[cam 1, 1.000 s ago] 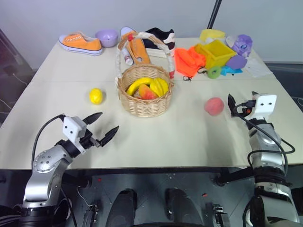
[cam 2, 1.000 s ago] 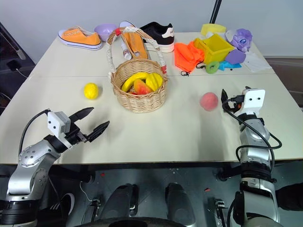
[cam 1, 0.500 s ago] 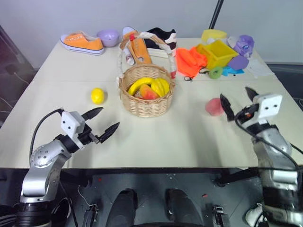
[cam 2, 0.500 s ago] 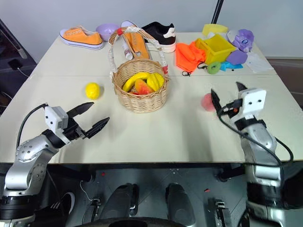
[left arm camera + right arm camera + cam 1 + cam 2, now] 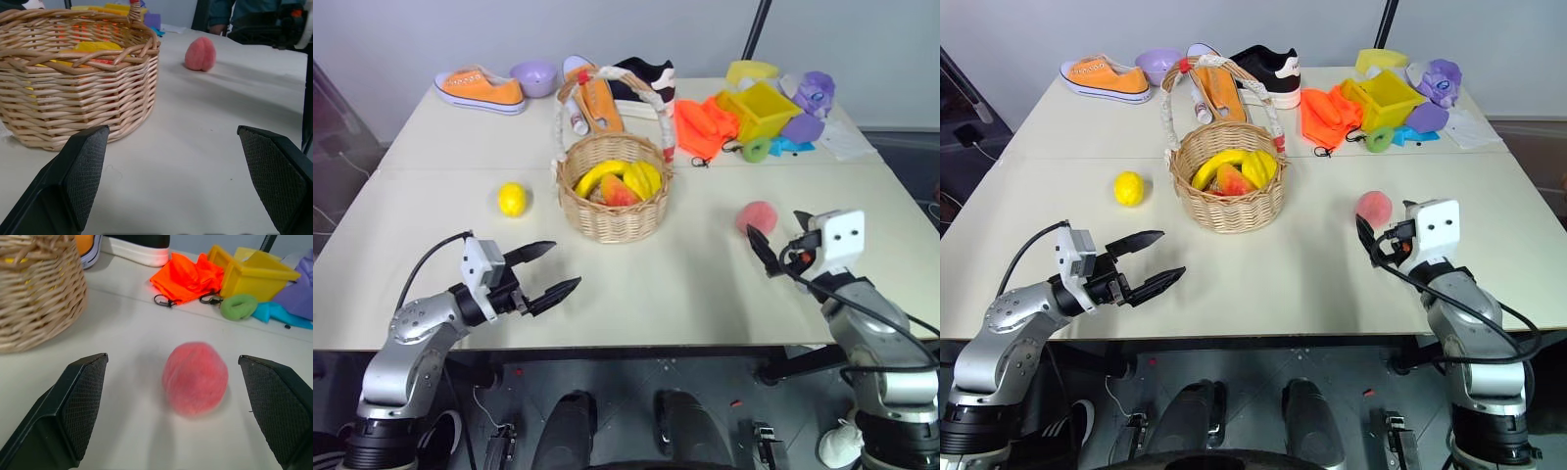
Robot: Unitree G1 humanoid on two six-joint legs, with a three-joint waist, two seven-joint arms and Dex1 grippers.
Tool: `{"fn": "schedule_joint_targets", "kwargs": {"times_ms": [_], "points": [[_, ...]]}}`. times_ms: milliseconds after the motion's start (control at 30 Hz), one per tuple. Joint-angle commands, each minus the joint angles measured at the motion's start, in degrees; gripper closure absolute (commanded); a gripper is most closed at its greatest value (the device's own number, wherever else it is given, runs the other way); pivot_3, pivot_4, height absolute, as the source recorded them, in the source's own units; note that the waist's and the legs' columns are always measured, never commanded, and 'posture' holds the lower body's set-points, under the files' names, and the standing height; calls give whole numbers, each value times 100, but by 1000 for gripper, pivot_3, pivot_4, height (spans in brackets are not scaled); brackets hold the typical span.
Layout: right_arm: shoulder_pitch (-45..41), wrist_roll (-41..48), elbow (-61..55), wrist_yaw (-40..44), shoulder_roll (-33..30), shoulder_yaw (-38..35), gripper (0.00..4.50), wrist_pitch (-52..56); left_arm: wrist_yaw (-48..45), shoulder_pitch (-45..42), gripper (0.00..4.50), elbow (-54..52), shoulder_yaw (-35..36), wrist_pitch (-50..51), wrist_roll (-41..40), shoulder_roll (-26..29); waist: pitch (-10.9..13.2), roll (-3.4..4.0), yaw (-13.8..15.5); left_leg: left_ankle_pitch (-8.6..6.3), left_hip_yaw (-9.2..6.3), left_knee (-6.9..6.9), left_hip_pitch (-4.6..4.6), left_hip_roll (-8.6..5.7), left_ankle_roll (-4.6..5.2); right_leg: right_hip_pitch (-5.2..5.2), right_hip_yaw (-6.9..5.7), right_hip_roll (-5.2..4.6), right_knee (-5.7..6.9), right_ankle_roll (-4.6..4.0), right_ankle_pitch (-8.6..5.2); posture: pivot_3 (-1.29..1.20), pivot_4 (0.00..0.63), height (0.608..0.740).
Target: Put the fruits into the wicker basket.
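Peach (image 5: 195,378), pink-red and softly rounded, sits on the table (image 5: 685,284) just ahead of the right gripper (image 5: 781,245), jaws spread, untouched. Lemon (image 5: 512,199) lies left of the wicker basket (image 5: 612,191); left gripper (image 5: 551,269) gapes empty.

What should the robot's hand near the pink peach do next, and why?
Probably ease the right gripper forward so its open fingers pass either side of the peach, then close. The peach sits on the table just ahead, centred between the fingers but not touched, and still outside the wicker basket.
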Motion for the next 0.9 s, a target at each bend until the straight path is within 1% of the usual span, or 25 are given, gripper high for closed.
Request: {"fn": "schedule_joint_targets", "kwargs": {"times_ms": [33, 167, 333, 433, 567, 733, 833, 867, 900], "points": [[-650, -155, 305, -96, -182, 138, 48, 436, 45, -64, 0, -210, 43, -21, -83, -8, 0, 0, -19, 0, 0, -1, 0, 0, 0, -1, 0, 0, 0, 0, 0, 0, 150, 740], [-1498, -54, 1035, 108, -388, 269, 48, 1132, 138, -93, 0, -236, 22, -37, -103, -103, 0, 0, -6, 0, 1, -2, -2, 0, 0, -5, 0, 1, 1, -1, 0, 0, 150, 740], [-2184, -213, 2012, 448, -679, 497, 48, 1281, 187, -144, 0, -252, -10, -11, -93, -125, 1, -1, 13, 0, -1, -1, -8, -2, 1, -6, -1, 2, -2, 0, 0, 0, 150, 740], [-2368, -120, 2436, 702, -676, 604, 48, 1425, 255, -110, 0, -292, -35, 8, -102, -158, 1, -1, 3, 0, 0, -1, -8, -3, 1, -6, -1, 2, -3, 1, 1, 0, 150, 740], [-2408, -492, 2968, 951, -817, 880, 48, 883, 337, 91, 0, -338, -20, -29, -101, -237, 1, -1, -14, -1, 1, -2, -8, -3, 2, -6, -1, 4, -2, 2, 1, 0, 150, 740], [-2443, -474, 3312, 986, -632, 774, 48, 749, 421, 153, 0, -416, 10, -44, -95, -262, 0, -2, -16, -1, 1, -1, -5, -2, 2, -5, -1, 7, 0, 2, 1, 0, 150, 740], [-2444, -545, 3487, 973, -579, 778, 847, 560, 469, 158, 0, -434, 2, -34, -86, -262, 0, -2, -17, -1, 2, -1, -5, -2, 2, -4, 0, 6, 0, 2, 1, 0, 150, 740], [-2439, -600, 3525, 978, -576, 808, 1364, 473, 497, 139, 0, -442, 1, -42, -84, -276, 0, -3, -17, -1, 2, -1, -5, -2, 2, -4, 0, 6, 0, 2, 1, 0, 150, 740], [-2447, -611, 3546, 974, -552, 799, 1755, 435, 525, 119, 0, -445, 2, -44, -85, -289, 0, -3, -21, -1, 2, -1, -4, -2, 2, -4, 0, 7, 0, 2, 1, 0, 150, 740]]}}
